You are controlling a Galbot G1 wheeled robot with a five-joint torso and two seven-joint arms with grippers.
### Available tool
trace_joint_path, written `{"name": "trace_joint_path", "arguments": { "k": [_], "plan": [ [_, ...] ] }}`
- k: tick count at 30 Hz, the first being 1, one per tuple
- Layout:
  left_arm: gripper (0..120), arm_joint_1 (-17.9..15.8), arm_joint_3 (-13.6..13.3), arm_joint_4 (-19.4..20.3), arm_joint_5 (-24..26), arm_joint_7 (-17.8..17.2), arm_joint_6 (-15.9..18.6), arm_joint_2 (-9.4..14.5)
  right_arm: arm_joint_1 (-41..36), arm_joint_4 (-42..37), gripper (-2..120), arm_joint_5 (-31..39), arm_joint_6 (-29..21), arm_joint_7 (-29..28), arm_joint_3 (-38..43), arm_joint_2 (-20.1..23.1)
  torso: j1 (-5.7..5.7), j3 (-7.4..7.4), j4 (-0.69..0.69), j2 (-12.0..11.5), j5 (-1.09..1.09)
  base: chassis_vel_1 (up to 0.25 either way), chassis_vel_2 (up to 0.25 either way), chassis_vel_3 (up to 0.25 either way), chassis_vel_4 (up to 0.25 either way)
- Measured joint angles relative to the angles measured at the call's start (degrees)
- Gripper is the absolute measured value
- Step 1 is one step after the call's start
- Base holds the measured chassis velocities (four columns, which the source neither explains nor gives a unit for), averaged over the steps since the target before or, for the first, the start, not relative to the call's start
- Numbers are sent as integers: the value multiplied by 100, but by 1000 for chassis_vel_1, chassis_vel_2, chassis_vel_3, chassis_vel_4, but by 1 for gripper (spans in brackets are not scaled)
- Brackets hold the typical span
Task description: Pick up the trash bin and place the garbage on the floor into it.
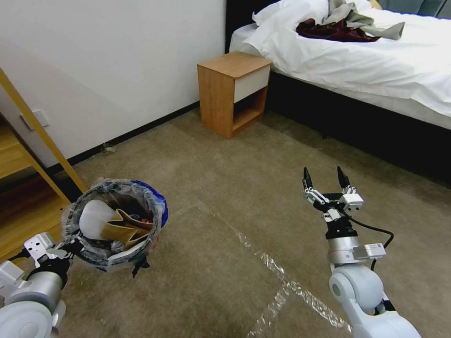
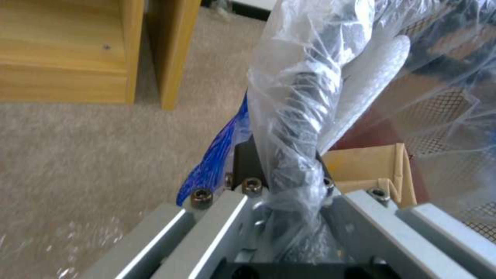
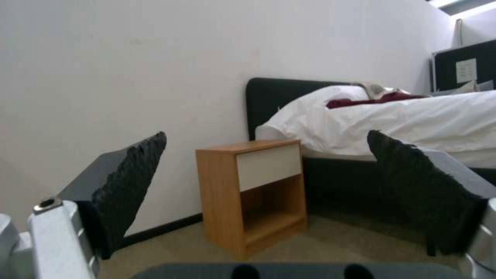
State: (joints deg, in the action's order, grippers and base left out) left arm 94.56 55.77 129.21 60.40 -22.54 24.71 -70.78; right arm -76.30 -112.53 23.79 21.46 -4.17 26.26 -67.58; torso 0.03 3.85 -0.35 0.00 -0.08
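**Bin held up at lower left, right gripper empty**

Far left of head view: wooden shelf [image 1: 19, 155] against wall [image 1: 108, 61].

Lower left: left gripper [image 1: 70, 246] clamped on near rim of bin [image 1: 115, 188], fingers pinching rim w/ liner bunched between them; same grip close up in left wrist view [image 2: 289, 182], blue print of liner [image 2: 217, 155] just beside it. Bin held off carpet [image 1: 225, 197], tilted, mouth toward camera. Inside bin: white slipper [image 1: 94, 218] at left, brown cardboard [image 1: 124, 227] touching it at right, bit of red behind. Slipper [image 2: 372, 81] and cardboard [image 2: 372, 162] also seen thru liner in left wrist view.

Lower centre: tape strips [image 1: 282, 281] on carpet, running diagonally twd bottom right.

Upper centre: nightstand [image 1: 233, 91] against wall, touching or just beside bed [image 1: 366, 61]. Dark red cloth [image 1: 336, 30] and grey cloth on sheets, upper right.

Right of centre: right gripper [image 1: 325, 180] above carpet, well apart from bin, fingers spread wide, nothing between them. Right wrist view: both black pads [image 3: 129, 186] apart, nightstand [image 3: 253, 193] seen between them.
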Motion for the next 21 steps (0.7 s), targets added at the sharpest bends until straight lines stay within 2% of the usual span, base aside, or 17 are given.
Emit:
{"name": "trace_joint_path", "arguments": {
  "k": [21],
  "plan": [
    [1, -4, -5, -20, -8, -2, 1, -24, 23, 69, 99, -34, 30, -1, -88, -43, 0, 0, 0, 0, 0, -142, 139, 137, -137]
  ]
}}
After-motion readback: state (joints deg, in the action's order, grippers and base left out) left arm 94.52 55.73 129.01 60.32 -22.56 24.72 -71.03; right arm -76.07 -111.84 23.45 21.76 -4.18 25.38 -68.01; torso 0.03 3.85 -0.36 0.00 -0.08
